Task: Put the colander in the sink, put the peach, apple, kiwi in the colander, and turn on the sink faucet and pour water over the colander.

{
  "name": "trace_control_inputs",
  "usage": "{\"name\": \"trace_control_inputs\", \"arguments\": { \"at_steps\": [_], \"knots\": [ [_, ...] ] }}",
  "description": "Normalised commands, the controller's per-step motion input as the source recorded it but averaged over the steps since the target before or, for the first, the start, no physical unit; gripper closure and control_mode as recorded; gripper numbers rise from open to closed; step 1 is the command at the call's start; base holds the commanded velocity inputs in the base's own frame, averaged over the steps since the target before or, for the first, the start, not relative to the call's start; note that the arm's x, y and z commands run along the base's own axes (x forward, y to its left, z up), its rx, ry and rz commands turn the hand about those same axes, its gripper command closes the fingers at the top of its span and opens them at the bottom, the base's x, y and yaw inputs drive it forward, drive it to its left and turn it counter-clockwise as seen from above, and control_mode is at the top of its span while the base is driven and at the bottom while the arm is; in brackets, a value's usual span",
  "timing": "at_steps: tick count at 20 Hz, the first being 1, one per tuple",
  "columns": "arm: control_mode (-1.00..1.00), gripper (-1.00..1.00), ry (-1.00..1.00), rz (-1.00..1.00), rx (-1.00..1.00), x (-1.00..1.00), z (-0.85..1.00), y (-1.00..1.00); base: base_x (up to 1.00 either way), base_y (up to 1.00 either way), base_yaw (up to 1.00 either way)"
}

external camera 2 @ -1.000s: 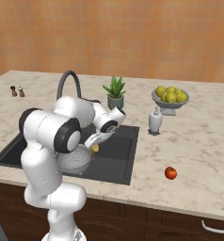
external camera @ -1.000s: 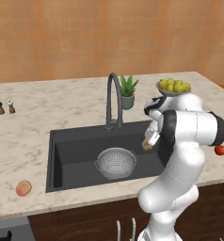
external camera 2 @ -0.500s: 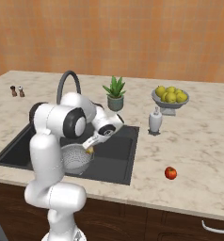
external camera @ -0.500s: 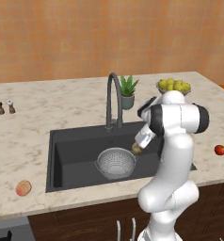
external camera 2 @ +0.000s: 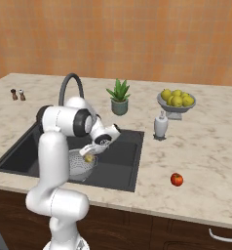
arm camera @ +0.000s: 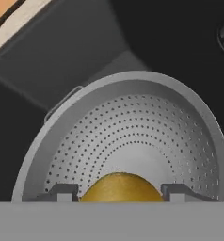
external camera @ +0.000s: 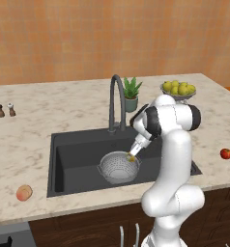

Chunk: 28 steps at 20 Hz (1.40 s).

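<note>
Kiwi (arm camera: 121, 187) is sitting pinched between the two fingers (arm camera: 62, 192) of the gripper (external camera: 132, 155), which is hanging just above the right side of the colander (external camera: 118, 167), over its rim. The colander is resting inside the black sink (external camera: 73, 159), near the middle, with the gooseneck faucet (external camera: 116, 101) rising behind it at the far edge. In the hand view the perforated bowl is lying open directly beyond the fruit, so a release from here looks likely to land inside. The peach (external camera: 24, 193) is lying on the worktop (external camera: 30, 140) at the near left, well apart from the sink, and the apple (external camera: 226, 153) is waiting on the worktop to the right. The risk, as I judge it, is dropping too close to the rim: the kiwi is hanging over the colander's right side rather than its centre, and a small round fruit could strike the rim, bounce out and roll across the basin toward the drain. Letting go from too high would be adding bounce. Lowering could also be nudging the light colander sideways if a finger catches its wall or handle.
</note>
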Motion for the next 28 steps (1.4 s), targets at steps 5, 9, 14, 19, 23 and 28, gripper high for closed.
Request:
{"name": "trace_control_inputs", "arguments": {
  "at_steps": [5, 9, 14, 19, 23, 28],
  "knots": [
    [-1.0, 1.0, 0.01, -0.1, -0.18, 0.47, -0.53, 0.2, 0.0, 0.0, 0.0],
    [-1.0, 1.0, 0.0, -0.04, -0.15, 0.25, -0.39, 0.13, 0.0, 0.0, 0.0],
    [-1.0, -1.0, 0.0, -0.02, -0.03, -0.01, -0.06, 0.14, 0.0, 0.0, 0.0],
    [-1.0, -1.0, 0.0, -0.03, 0.0, -0.09, 0.1, 0.09, 0.0, 0.0, 0.0],
    [-1.0, -1.0, 0.0, -0.02, 0.0, -0.11, 0.23, 0.0, 0.0, 0.0, 0.0],
    [-1.0, -1.0, 0.0, 0.0, 0.0, -0.27, 0.43, -0.08, 0.0, 0.0, 0.0]
  ]
}}
